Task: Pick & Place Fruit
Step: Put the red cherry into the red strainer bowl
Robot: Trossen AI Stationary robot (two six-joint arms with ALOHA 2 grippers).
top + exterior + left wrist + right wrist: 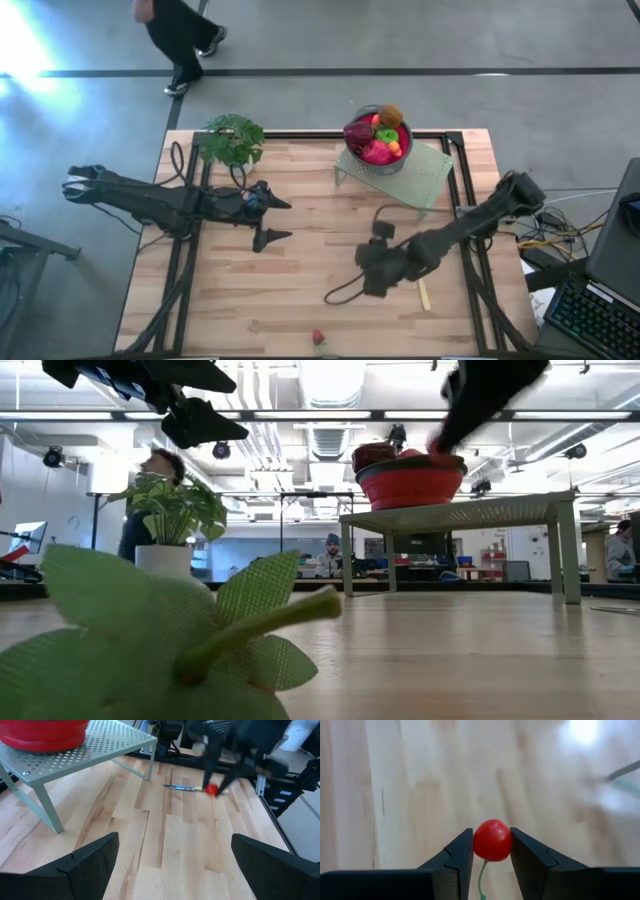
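Red and glossy, a small round fruit (492,840) sits clamped between the two fingers of our right pincer (491,851), a thin green stem trailing down from it; the fingers press on its two sides, so it rides with the arm above the bare wood of the worktop (300,290). From overhead we place that pincer (378,268) in the right half of the worktop, nearer the front edge than the back, beside a slim pale-handled knife (423,293) lying on the wood. The relation our coming move turns on, as we judge it, is that the red bowl (383,160), already heaped with fruit, lies straight toward the back edge from the held piece and higher, since it stands on a perforated pale-green stand (430,172) at the back right; so we reckon the carry must climb as well as travel backward to clear the rim. Our right arm is plainly the nearer one to the bowl. One more strawberry (318,338) lies at the front edge near its middle, still to be fetched. Our left pincer (268,220) hangs with its fingers spread wide apart, empty, over the left-centre of the worktop, well apart from bowl and fruit. Farthest back, at the back left corner, stands a leafy potted plant (232,138).
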